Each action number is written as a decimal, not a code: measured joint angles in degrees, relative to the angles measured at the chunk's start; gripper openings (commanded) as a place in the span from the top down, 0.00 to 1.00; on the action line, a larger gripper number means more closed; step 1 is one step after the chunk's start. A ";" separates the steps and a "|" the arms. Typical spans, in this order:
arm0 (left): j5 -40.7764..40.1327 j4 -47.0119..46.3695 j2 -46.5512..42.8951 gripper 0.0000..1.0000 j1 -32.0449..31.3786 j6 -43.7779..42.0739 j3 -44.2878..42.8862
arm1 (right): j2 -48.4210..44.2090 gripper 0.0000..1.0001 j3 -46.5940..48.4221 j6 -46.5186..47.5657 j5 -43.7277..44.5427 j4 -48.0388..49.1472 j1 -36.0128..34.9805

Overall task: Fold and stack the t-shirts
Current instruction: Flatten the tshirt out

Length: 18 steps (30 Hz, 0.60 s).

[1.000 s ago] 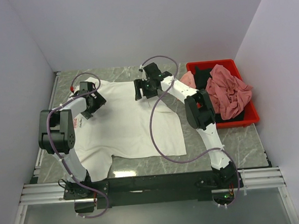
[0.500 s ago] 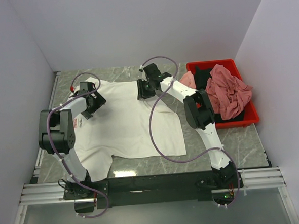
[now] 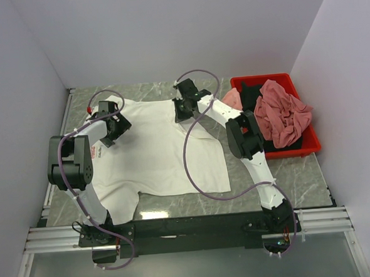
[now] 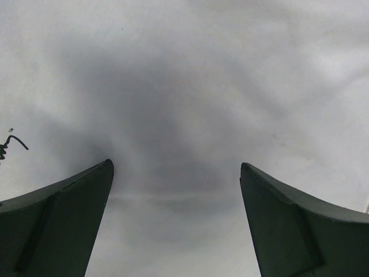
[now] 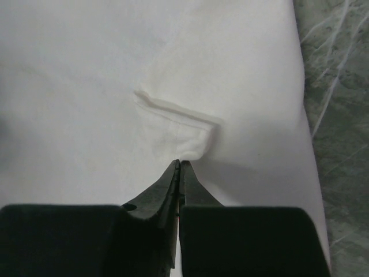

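Red bin at far-R of table holds crumpled dusty rose tee on top, black tee under, light pink tee spilling over L rim. White tee lies flat mid-table. R gripper clenched on a puckered fold near its far edge; L gripper spread wide over its L side. Purple cable loops across the cloth.

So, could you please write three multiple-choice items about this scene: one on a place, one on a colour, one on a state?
1. Where on the table does the red bin stand? A) far right B) near left C) centre
2. What colour is the t-shirt spread flat? A) black B) white C) pink
3. How is the right gripper? A) wide open B) out of view C) shut, pinching cloth

Answers: 1 A, it sits at the far right edge; 2 B, the flat cloth is white; 3 C, its closed tips nip a pucker of the shirt.
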State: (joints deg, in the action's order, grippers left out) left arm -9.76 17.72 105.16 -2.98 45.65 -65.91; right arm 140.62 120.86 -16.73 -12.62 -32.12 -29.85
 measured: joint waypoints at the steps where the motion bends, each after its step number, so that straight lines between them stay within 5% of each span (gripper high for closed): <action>1: 0.00 0.00 0.00 0.01 0.00 -0.02 0.00 | 0.00 1.00 0.00 -0.07 0.15 0.00 0.00; 18: 0.13 0.57 0.37 0.01 0.00 -0.22 -0.61 | -0.02 1.00 0.85 3.58 8.48 0.63 3.32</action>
State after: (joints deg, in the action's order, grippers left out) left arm -9.63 18.28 105.54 -2.98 45.43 -66.52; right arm 140.59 121.71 -13.15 -4.14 -31.48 -26.52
